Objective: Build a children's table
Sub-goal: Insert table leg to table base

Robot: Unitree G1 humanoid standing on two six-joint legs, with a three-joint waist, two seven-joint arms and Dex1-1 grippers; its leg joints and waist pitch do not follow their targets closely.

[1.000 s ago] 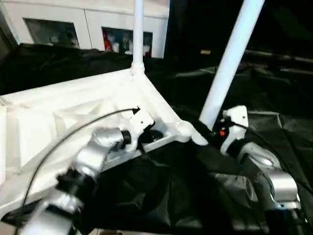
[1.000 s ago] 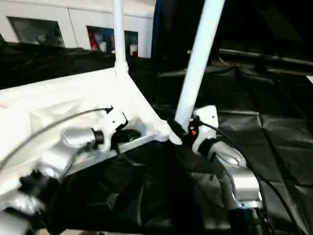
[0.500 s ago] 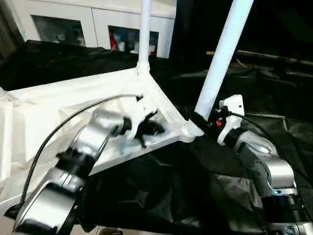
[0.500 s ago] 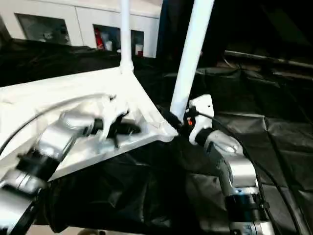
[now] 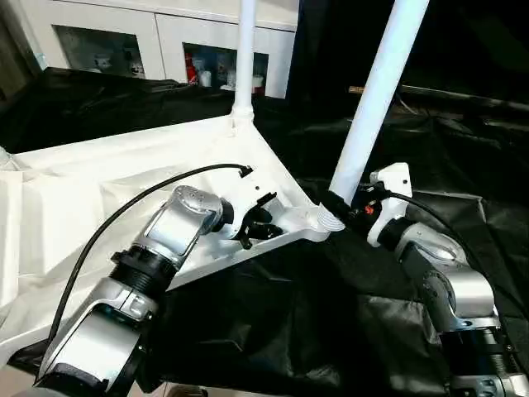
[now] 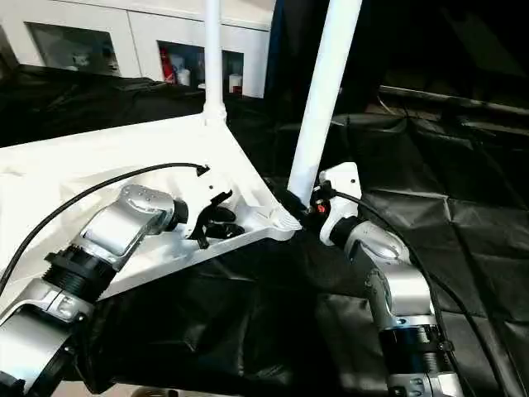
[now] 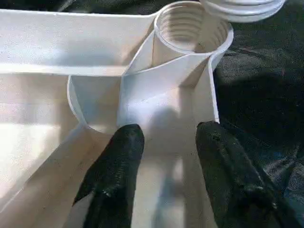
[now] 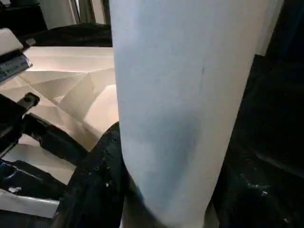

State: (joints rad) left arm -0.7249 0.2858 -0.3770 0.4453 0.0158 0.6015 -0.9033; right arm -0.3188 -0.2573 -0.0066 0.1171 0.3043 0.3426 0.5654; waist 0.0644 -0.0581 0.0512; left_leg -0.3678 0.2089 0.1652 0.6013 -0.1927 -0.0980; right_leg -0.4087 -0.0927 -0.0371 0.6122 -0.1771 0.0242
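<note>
The children's table top lies underside up on black cloth, ribs showing. One white leg stands upright in the far corner. My right gripper is shut on a second leg near its lower end, with black fingers on both sides of the tube. That leg leans to the right, and its threaded end sits at the edge of the near corner socket. My left gripper is open over the ribs just left of that socket, with nothing clamped between its fingers.
A white cabinet with glass doors stands at the back. Crumpled black cloth covers the surface around and in front of the table top. A black cable arcs over my left forearm.
My left gripper has opened and let go of the table top near the corner socket. The right gripper still holds the leaning leg at the socket. The camera shifted early on.
</note>
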